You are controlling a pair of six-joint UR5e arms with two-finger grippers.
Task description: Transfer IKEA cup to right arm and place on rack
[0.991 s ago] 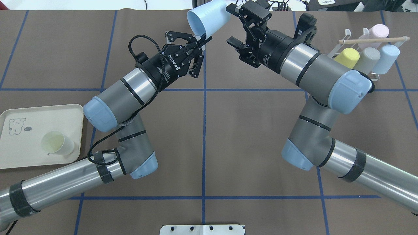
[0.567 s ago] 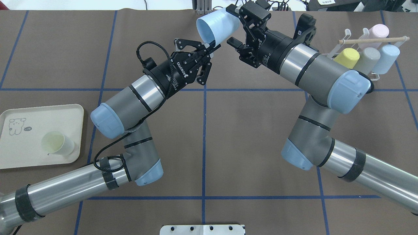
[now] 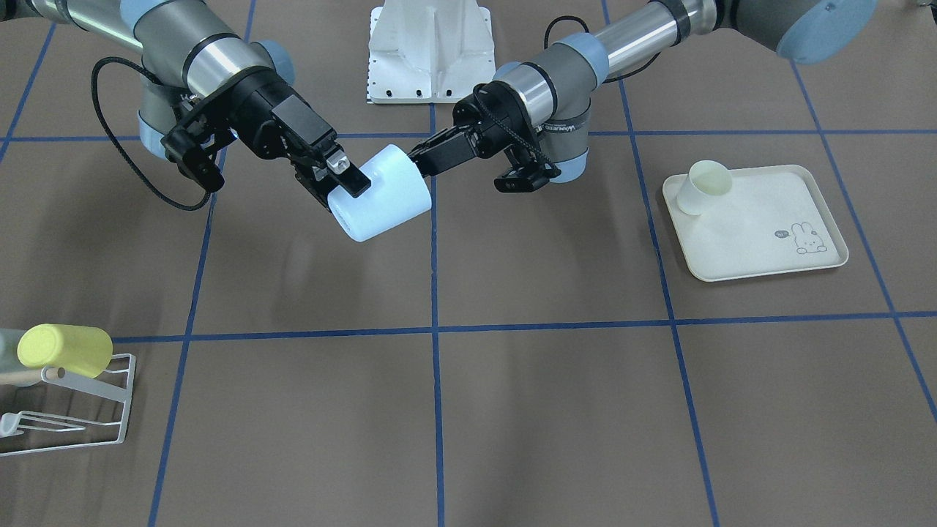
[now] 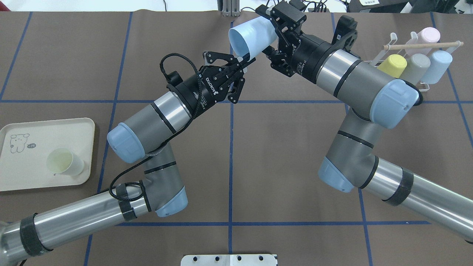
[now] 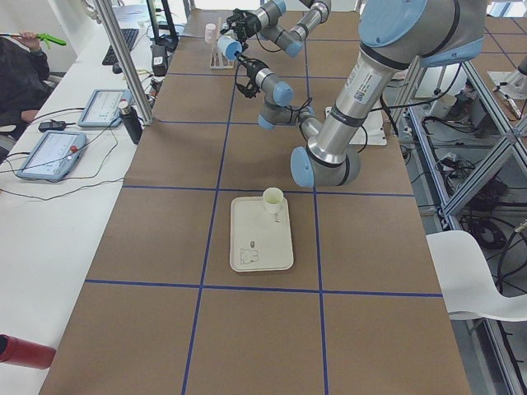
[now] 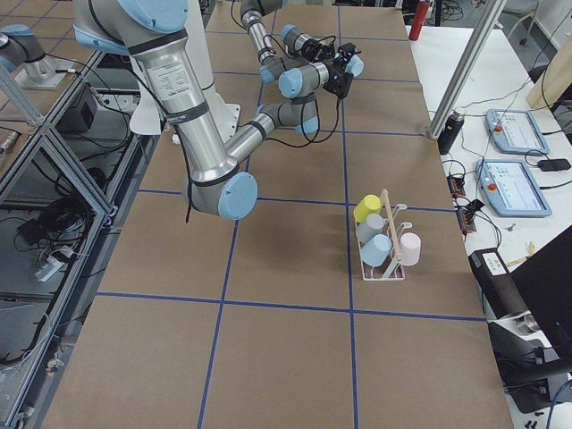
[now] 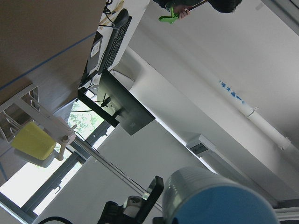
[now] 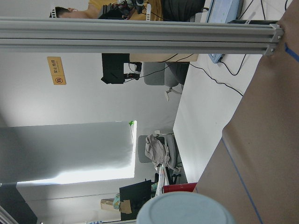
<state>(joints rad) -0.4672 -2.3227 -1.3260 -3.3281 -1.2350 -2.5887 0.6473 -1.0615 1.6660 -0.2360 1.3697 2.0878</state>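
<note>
Occupying rack (image 4: pixel 425 45) prong: yellow cup (image 4: pixel 392 65)

Cup (image 4: pixel 251 35): pale blue plastic, smooth, matt.
Desk (image 4: pixel 295 147): brown paper-like cover, matt; blue tape lines (image 4: pixel 231 166).
Left arm (image 4: pixel 74 210), right arm (image 4: pixel 436 201): shiny bare-metal tubes, matt grey joints, smooth blue plastic caps.
Left end effector (image 4: pixel 247 59), right end effector (image 4: pixel 266 34): black, dull sheen.
Rack (image 4: pixel 392 36): white coated wire; pale wooden dowel (image 4: pixel 421 45).
Tray (image 4: pixel 22 177): cream plastic, matt.
</note>
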